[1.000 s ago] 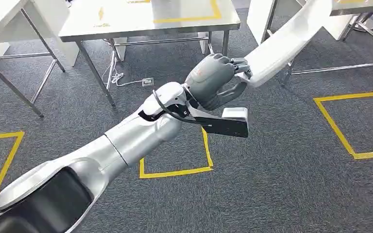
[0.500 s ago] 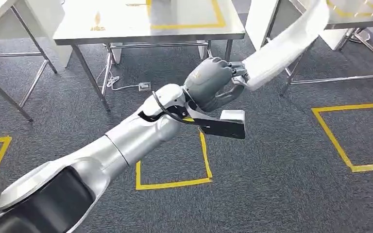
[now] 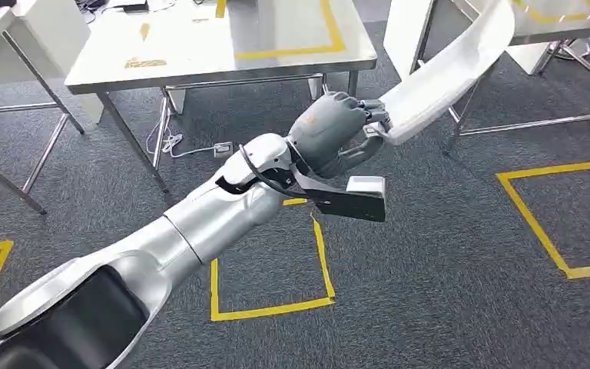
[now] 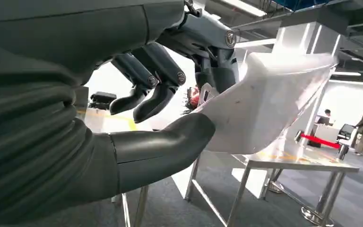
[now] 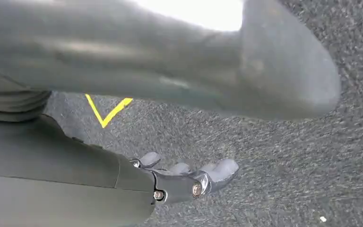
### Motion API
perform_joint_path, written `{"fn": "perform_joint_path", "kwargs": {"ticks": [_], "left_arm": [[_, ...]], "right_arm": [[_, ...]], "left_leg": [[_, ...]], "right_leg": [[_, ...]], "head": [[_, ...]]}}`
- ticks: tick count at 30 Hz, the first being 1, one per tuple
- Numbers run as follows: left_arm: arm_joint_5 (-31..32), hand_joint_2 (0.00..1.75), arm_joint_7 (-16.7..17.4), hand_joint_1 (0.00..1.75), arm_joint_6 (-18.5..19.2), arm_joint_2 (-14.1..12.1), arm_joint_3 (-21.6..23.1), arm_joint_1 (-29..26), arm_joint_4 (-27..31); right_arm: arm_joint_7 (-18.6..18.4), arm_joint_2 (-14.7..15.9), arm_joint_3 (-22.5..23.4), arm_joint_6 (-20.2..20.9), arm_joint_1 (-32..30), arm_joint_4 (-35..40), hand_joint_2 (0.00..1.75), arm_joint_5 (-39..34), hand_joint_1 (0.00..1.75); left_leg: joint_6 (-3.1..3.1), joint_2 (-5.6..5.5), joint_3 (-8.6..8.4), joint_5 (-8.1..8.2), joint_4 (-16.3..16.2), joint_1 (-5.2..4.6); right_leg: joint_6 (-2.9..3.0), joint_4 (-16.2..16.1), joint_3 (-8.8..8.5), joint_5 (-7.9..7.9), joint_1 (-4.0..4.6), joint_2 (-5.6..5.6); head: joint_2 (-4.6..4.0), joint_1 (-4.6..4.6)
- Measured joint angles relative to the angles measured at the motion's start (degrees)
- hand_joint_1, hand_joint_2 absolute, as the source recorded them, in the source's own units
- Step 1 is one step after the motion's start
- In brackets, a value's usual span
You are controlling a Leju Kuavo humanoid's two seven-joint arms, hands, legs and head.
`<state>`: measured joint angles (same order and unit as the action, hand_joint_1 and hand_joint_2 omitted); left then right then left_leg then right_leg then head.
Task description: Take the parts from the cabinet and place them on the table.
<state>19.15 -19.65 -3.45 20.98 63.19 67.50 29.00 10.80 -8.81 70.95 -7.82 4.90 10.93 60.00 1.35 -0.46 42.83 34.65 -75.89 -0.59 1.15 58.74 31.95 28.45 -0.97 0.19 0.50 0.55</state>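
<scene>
Above the carpet, the white part (image 3: 445, 73) is carried at one end by the left hand (image 3: 336, 134), thumb beneath, fingers curled over the edge; its long axis runs up and away from the hand toward the steel desk (image 3: 200, 54) ahead; the right hand (image 5: 189, 177) hangs empty, fingers loosely extended.

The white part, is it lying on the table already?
No, the left hand holds the white part up in the air, beside the table.

Even bright indoor light; head view sharp; right wrist view blurred, glare overhead.
</scene>
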Motion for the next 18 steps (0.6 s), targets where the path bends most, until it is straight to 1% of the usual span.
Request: {"fn": "perform_joint_path", "kwargs": {"ticks": [1, 2, 3, 4, 5, 6, 7, 8, 9, 10, 11, 12, 13, 14, 16, 18], "left_arm": [[0.02, 1.75, 0.11, 1.75, 0.17, -0.04, 0.0, -0.04, 0.0], [0.04, 1.75, 0.18, 1.75, 0.2, -0.13, -0.02, -0.03, 0.0], [0.07, 1.75, 0.17, 1.75, 0.2, -0.2, -0.04, 0.0, 0.02], [0.07, 1.75, 0.18, 1.75, 0.24, -0.5, -0.09, -0.04, 0.0], [0.07, 1.75, 0.2, 1.75, 0.28, -0.72, -0.09, -0.03, -0.02], [0.32, 1.75, 0.15, 1.75, 0.48, -0.61, -0.09, -0.06, 0.06], [0.46, 1.75, 0.22, 1.75, 0.5, -0.61, -0.15, -0.06, 0.18], [0.5, 1.75, 0.4, 1.75, 0.5, -0.46, -0.26, 0.12, 0.15], [0.59, 1.75, 0.48, 1.75, 0.5, -0.02, -0.33, 0.38, 0.35], [0.59, 1.75, 0.52, 1.75, 0.48, -0.02, -0.57, 0.49, 0.42], [0.59, 1.75, 0.59, 1.75, 0.48, 0.02, -0.74, 0.77, 0.44], [0.59, 1.75, 0.59, 1.75, 0.48, 0.09, -0.79, 0.87, 0.44], [0.68, 1.75, 0.59, 1.75, 0.48, 0.11, -0.79, 0.78, 0.42], [0.79, 1.75, 0.59, 1.75, 0.48, 0.11, -0.79, 0.67, 0.42], [0.79, 1.75, 0.59, 1.75, 0.48, 0.11, -0.79, 0.67, 0.42], [0.83, 1.75, 0.59, 1.75, 0.48, 0.11, -0.79, 0.63, 0.42]], "right_arm": [[0.0, 0.0, 0.02, 0.0, -0.02, 0.0, 0.0, 0.0, 0.0], [0.0, 0.0, 0.0, 0.0, 0.02, 0.0, 0.0, 0.0, 0.0], [0.0, 0.0, 0.02, 0.0, 0.03, 0.0, 0.0, 0.0, 0.0], [0.0, -0.06, 0.02, 0.0, -0.1, 0.0, 0.0, 0.0, 0.0], [-0.02, -0.17, 0.04, 0.02, 0.06, 0.0, 0.0, 0.0, 0.0], [0.0, -0.2, 0.04, -0.04, 0.27, 0.0, 0.0, 0.0, 0.0], [-0.02, -0.17, 0.04, -0.04, 0.19, 0.0, 0.0, -0.05, 0.0], [0.0, -0.22, 0.04, -0.04, 0.14, 0.0, 0.0, -0.07, 0.0], [-0.07, -0.2, 0.07, -0.07, 0.22, 0.0, 0.0, -0.09, 0.0], [0.0, -0.2, 0.04, -0.09, 0.25, 0.0, 0.0, -0.07, 0.0], [-0.04, -0.24, 0.04, -0.07, 0.39, 0.0, 0.0, -0.09, 0.0], [-0.02, -0.26, 0.04, -0.07, 0.52, 0.0, 0.0, -0.07, 0.0], [-0.02, -0.24, 0.04, -0.09, 0.49, 0.0, 0.0, -0.07, 0.0], [-0.04, -0.24, 0.04, -0.09, 0.43, 0.0, 0.0, -0.07, 0.0], [-0.04, -0.24, 0.04, -0.09, 0.43, 0.0, 0.0, -0.07, 0.0], [-0.07, -0.24, 0.04, -0.09, 0.42, 0.0, 0.0, -0.09, 0.0]], "left_leg": [[-0.13, 0.07, -0.06, -1.08, 2.27, 0.0], [-0.49, 0.06, -0.9, -3.53, 6.18, -0.04], [-1.02, 0.07, -2.15, -7.78, 11.23, -0.12], [-1.63, 0.15, -2.86, -13.02, 15.49, -0.29], [-1.77, -0.01, -2.58, -14.03, 16.88, -0.78], [-1.77, 0.01, -3.54, -12.68, 16.65, -0.78], [-2.14, -0.09, -4.08, -12.48, 17.1, -0.76], [-2.7, -0.19, -4.47, -12.03, 17.49, -0.73], [-3.09, -0.44, -6.53, -11.96, 17.8, -0.48], [-3.33, -0.33, -7.55, -11.17, 18.01, -0.32], [-3.64, -0.27, -8.33, -10.54, 18.01, -0.25], [-3.74, -0.31, -8.94, -9.83, 18.02, -0.25], [-3.83, -0.34, -9.61, -9.06, 18.02, -0.26], [-3.87, -0.4, -10.17, -8.52, 18.01, -0.26], [-3.87, -0.4, -10.17, -8.52, 18.01, -0.26], [-3.86, -0.45, -10.35, -8.35, 18.01, -0.26]], "right_leg": [[-0.04, 0.0, -1.0, 0.74, 0.02, 0.09], [-0.06, 0.0, -2.12, 1.54, 0.07, 0.12], [-0.16, -0.06, -3.26, 2.41, 0.11, 0.14], [-0.33, -0.26, -3.32, 3.12, 0.07, 0.15], [-0.73, 0.23, -4.46, 3.87, 0.32, 0.32], [-1.22, -0.29, -4.66, 4.59, 0.28, 0.44], [-1.58, -0.45, -6.09, 4.33, 0.17, 0.31], [-1.97, 0.32, -5.98, 3.22, 0.31, 0.34], [-2.15, 1.97, -5.56, 2.93, 0.3, 0.21], [-2.27, 4.62, -4.55, 2.23, 0.15, 0.08], [-2.52, 8.05, -2.27, 2.39, 0.17, 0.07], [-2.72, 11.56, 0.65, 3.59, 0.1, 0.05], [-2.95, 14.75, 3.73, 5.89, 0.1, 0.06], [-3.03, 16.28, 5.64, 7.63, 0.12, 0.06], [-3.03, 16.28, 5.64, 7.63, 0.12, 0.06], [-3.06, 16.61, 6.19, 8.11, 0.12, 0.06]], "head": [[0.0, 0.0], [0.0, 0.04], [0.0, 0.07], [0.0, 0.11], [0.0, 0.02], [0.0, 0.09], [0.0, 0.15], [0.0, 0.09], [0.0, 0.09], [-0.02, 0.0], [0.0, -0.26], [0.0, -0.48], [0.0, -0.48], [0.0, -0.5], [0.0, -0.5], [0.0, -0.53]]}}
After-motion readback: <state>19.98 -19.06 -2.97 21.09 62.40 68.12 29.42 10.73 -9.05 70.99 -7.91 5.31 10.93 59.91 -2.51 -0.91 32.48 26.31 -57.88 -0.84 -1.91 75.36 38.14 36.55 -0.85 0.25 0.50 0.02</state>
